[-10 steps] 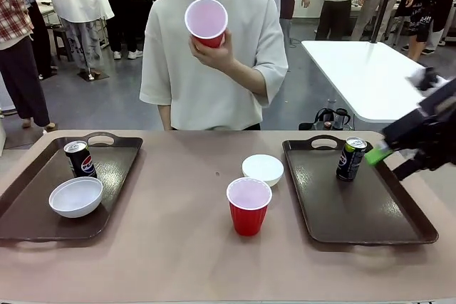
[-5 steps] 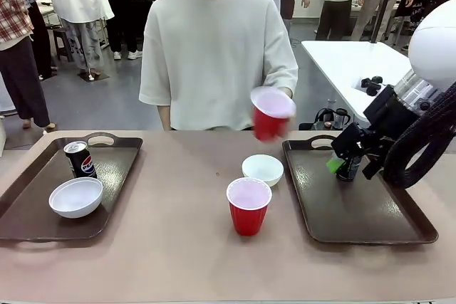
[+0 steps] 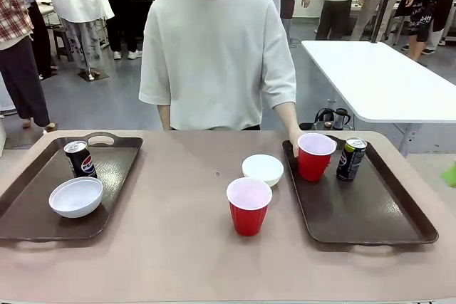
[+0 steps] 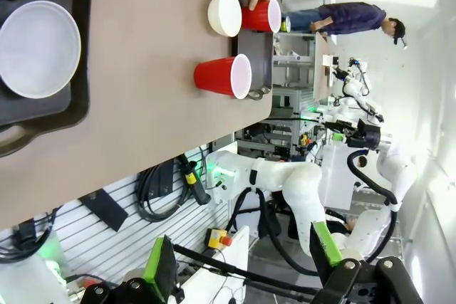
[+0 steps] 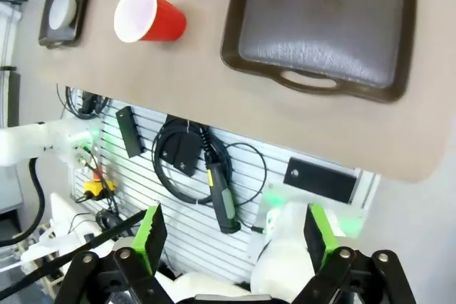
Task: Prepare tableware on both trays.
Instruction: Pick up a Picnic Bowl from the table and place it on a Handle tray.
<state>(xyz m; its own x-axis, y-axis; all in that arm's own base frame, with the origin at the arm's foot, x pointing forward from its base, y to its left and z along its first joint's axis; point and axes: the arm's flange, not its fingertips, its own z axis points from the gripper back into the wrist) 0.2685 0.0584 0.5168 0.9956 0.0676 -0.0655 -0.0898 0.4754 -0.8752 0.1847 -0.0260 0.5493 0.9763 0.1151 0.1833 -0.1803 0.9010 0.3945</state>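
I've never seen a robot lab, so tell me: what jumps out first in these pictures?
The person's hand rests on a red cup standing on the right tray beside a dark can. A second red cup and a white bowl stand on the bare table between the trays, while the left tray holds a Pepsi can and another bowl.

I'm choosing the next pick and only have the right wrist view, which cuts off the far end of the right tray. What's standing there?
Observer: A red cup and a dark can stand side by side there on the right tray.
Operator: Anyone touching them?
Observer: The person's hand is on that cup; the can stands free.
Operator: And the left gripper?
Observer: The left gripper is open and empty, off the near edge of the table.
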